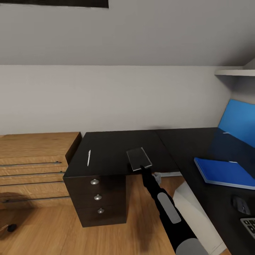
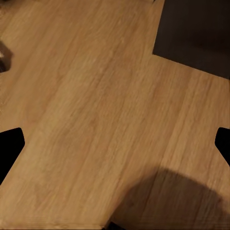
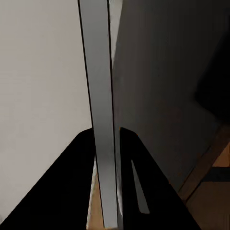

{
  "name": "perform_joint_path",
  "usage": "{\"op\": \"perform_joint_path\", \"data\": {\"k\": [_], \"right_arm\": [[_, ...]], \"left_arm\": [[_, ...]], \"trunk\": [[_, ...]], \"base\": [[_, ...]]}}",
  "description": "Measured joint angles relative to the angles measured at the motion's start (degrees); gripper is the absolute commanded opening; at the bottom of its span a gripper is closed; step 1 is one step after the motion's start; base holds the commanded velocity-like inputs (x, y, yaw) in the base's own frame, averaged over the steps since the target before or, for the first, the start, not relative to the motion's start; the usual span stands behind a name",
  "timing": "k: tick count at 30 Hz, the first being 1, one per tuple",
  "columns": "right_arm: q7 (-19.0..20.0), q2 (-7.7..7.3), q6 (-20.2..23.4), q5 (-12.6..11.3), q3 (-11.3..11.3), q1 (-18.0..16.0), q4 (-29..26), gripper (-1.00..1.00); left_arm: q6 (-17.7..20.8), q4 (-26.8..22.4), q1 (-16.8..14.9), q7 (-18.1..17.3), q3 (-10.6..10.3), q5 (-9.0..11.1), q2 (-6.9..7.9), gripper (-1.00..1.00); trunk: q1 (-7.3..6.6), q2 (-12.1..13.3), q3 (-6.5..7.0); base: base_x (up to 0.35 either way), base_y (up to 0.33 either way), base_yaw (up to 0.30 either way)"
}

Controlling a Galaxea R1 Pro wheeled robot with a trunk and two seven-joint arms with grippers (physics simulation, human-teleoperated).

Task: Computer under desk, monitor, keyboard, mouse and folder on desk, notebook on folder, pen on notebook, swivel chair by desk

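Head view: 1 notebook [image 1: 139, 158], 1 pen [image 1: 89, 157], 1 folder [image 1: 226, 171], 1 mouse [image 1: 241, 205]

Counter [image 1: 184, 141]: glossy black top, faint reflections. Drawer chest [image 1: 32, 163]: light wood grain, matt. Black drawer unit [image 1: 101, 202]: round metallic knobs [image 1: 94, 182]. Floor [image 2: 96, 120]: wood planks, smooth. Folder [image 1: 226, 171]: smooth blue. Notebook [image 1: 139, 158]: pale sheen.

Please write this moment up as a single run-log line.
right pincer: shut on notebook, lifted over desk | pen: on desk | folder: on desk | left pincer: open over floor
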Motion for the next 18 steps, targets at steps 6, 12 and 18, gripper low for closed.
{"op": "perform_joint_path", "data": {"k": [6, 12, 18], "right_arm": [[-0.42, -2.13, -1.7, 0.03, -2.0, 1.3, -4.03, -1.0], [-5.66, -3.08, -2.06, -0.05, -14.2, 1.45, -6.75, -1.0], [-7.7, -5.03, -2.12, -0.02, -22.57, 1.47, -11.19, -1.0]], "left_arm": [[-0.01, 0.44, 0.0, 0.01, 0.0, -0.03, 0.03, 1.0], [-0.01, 1.05, 0.0, 0.01, 0.0, -0.04, 0.03, 1.0], [-0.01, 1.7, 0.0, 0.01, -0.23, -0.12, 0.03, 1.0]], "trunk": [[-1.31, 2.41, 1.04], [-1.54, 2.83, 1.02], [-1.54, 2.83, 0.81]], "base": [[0.0, 0.0, -0.057], [0.0, 0.0, -0.21], [0.0, 0.0, -0.243]]}}
